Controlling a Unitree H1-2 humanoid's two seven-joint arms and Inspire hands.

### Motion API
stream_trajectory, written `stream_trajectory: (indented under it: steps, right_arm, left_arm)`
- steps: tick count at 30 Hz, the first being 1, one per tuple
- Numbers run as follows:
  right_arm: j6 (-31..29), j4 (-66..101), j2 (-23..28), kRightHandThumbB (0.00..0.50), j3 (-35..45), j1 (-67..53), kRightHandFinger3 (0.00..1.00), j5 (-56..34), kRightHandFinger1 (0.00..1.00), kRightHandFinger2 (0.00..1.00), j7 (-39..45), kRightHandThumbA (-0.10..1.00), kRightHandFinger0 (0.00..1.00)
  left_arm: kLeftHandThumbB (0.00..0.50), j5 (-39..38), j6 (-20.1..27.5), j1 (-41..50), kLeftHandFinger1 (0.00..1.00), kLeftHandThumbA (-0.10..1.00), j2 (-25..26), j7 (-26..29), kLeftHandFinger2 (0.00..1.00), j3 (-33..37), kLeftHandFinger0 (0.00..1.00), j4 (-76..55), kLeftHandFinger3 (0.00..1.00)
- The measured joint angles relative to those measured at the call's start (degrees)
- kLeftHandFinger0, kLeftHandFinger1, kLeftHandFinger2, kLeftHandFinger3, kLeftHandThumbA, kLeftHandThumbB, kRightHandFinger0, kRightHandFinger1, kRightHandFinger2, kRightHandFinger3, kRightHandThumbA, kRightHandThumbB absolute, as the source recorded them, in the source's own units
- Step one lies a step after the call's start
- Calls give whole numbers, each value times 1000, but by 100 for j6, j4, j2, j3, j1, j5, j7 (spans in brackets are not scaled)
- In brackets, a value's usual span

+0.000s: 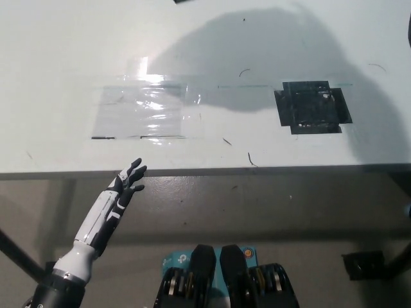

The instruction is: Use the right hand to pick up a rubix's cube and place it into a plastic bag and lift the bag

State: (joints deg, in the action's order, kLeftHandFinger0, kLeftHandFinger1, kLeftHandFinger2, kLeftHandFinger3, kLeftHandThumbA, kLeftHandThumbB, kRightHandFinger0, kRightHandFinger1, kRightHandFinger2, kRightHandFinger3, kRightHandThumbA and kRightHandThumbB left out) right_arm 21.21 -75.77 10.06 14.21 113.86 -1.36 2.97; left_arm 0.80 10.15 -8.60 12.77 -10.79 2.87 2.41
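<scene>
One hand visible: left hand (128,181) in front of table (58,51) edge, empty, fingers spread, pointing up-right.

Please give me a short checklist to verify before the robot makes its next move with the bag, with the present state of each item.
1. Bag in view: not ok. Only a small dark sliver shows at the top edge, and a large shadow lies on the white table.
2. Cube inside the bag: cannot tell; no cube is visible.
3. Right hand's hold on the bag: cannot tell; the hand is out of frame.
4. Left hand out of the way: ok; it rests open in front of the table's edge.
5. Table under the shadow: ok; only the clear tape patch and the black tape square are there.
</scene>
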Motion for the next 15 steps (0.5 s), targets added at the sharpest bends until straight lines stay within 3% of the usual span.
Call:
stream_trajectory:
  steps: [2,5,11,12,15]
  right_arm:
    - [-34,7,0,103,-16,25,1000,-15,481,896,-12,152,0]
    - [-113,11,-19,101,-119,-68,986,-12,468,865,-61,151,0]
    - [-224,-123,-309,134,-618,-944,833,133,455,872,-215,182,0]
    - [-233,-168,-373,132,-684,-1112,826,156,472,898,-225,227,0]
    - [-234,-268,-495,107,-772,-1393,828,170,469,845,-227,275,0]
  left_arm:
    - [176,1,0,0,1000,971,1,-4,1000,2,944,-6,1000]
    - [170,-1,-1,0,1000,944,6,-17,1000,3,955,-14,1000]
    - [173,-16,-3,-8,1000,943,5,-66,1000,2,957,-19,1000]
    - [175,-17,-3,-14,1000,942,6,-75,1000,2,958,-19,1000]
    - [174,-19,-4,-42,1000,943,6,-87,1000,0,956,-22,1000]
